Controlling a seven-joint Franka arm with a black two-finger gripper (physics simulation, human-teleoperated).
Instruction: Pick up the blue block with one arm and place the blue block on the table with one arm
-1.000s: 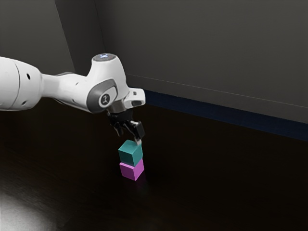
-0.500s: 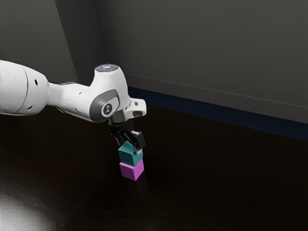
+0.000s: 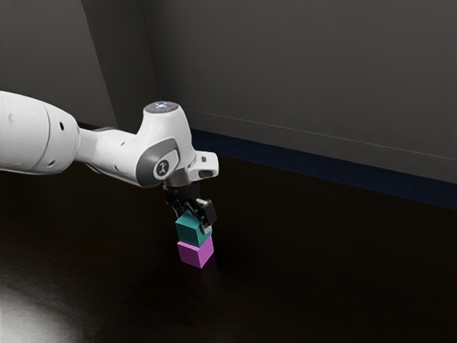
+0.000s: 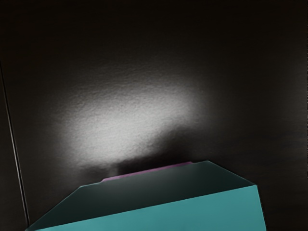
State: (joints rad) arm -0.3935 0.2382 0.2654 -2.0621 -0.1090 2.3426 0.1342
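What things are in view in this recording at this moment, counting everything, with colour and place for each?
Teal-blue cube-shaped block: one, teal-blue, on top of the pink block, at the gripper.
Pink cube-shaped block: one, pink-purple, directly under the teal-blue block, on the table.
Dark smooth table: one, near-black, beneath both blocks.
Pale patch of glare: one, greyish white, on the table at the exterior view's lower left.
Flat wall surfaces: several, grey, behind the table.
Long flat strip: one, dark blue, along the foot of the wall.
Jointed robot arm: one, white with grey, entering from the exterior view's left.
Two-finger gripper: one, black, at the teal-blue block.
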